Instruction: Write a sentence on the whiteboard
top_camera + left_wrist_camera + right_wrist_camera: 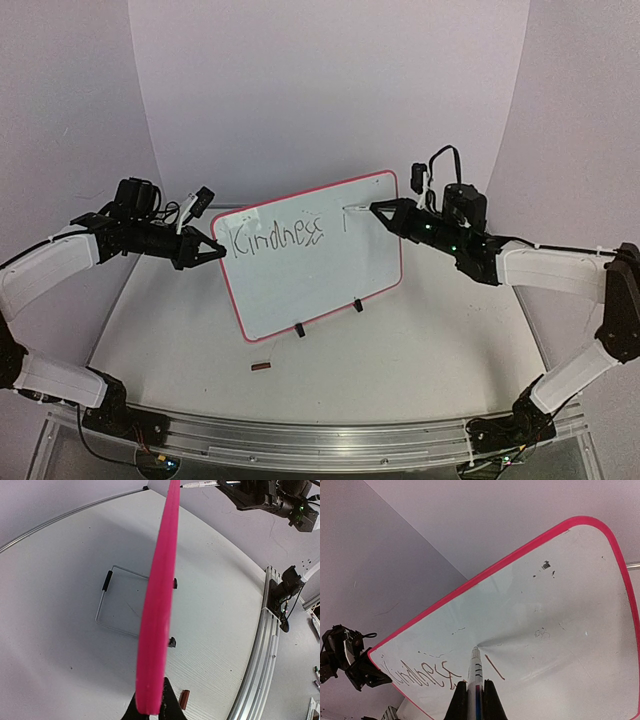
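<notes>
The left gripper (213,250) clamped the left rim of the upright whiteboard (320,285). The right gripper (388,212), closed on a marker (357,208), held its tip against the board just past the sentence (277,237), which read "Kindness".

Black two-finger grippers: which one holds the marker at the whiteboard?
The right gripper: it pinches a white marker, tip on the glossy red-rimmed whiteboard. The left gripper only clamps the board's red left edge.

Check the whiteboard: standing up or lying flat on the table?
Standing, on its long edge: the whiteboard rests on two black clip feet, left gripper shut on its edge.
</notes>
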Robot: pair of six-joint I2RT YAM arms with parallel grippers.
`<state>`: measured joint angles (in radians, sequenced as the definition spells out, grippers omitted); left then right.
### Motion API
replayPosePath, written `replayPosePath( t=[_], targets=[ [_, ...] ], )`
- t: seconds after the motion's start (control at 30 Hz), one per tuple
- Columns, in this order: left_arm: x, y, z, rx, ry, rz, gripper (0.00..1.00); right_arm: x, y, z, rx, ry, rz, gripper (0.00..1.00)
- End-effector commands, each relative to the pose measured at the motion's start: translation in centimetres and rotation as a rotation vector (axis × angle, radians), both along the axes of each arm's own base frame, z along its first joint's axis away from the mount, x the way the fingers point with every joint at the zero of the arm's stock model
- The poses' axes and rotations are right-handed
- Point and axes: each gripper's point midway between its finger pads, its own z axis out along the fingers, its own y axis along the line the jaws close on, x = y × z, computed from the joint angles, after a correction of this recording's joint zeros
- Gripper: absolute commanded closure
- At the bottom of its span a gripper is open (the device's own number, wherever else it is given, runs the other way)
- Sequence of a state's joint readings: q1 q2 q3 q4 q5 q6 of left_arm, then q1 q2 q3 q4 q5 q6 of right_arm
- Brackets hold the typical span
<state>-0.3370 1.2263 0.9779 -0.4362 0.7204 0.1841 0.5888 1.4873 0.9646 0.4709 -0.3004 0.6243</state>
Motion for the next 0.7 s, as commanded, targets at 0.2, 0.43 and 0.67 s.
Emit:
replayPosePath(
  t=[0.2, 0.43, 0.67],
  targets=[
    [0.5, 0.4, -2.2, 0.090, 0.007, 0.017, 1.00, 0.6, -0.2, 2.8, 0.031, -0.076, -0.017, 1.00],
    [0.5, 0.3, -2.2, 0.088, 0.008, 0.016, 1.00, -0.8, -1.7, 2.7, 0.013, -0.083, -0.051, 1.00],
    [0.5, 0.4, -2.2, 0.090, 0.008, 0.018, 1.00, -0.2, -1.5, 1.6, -0.007, -0.064, -0.055, 1.00]
  ],
)
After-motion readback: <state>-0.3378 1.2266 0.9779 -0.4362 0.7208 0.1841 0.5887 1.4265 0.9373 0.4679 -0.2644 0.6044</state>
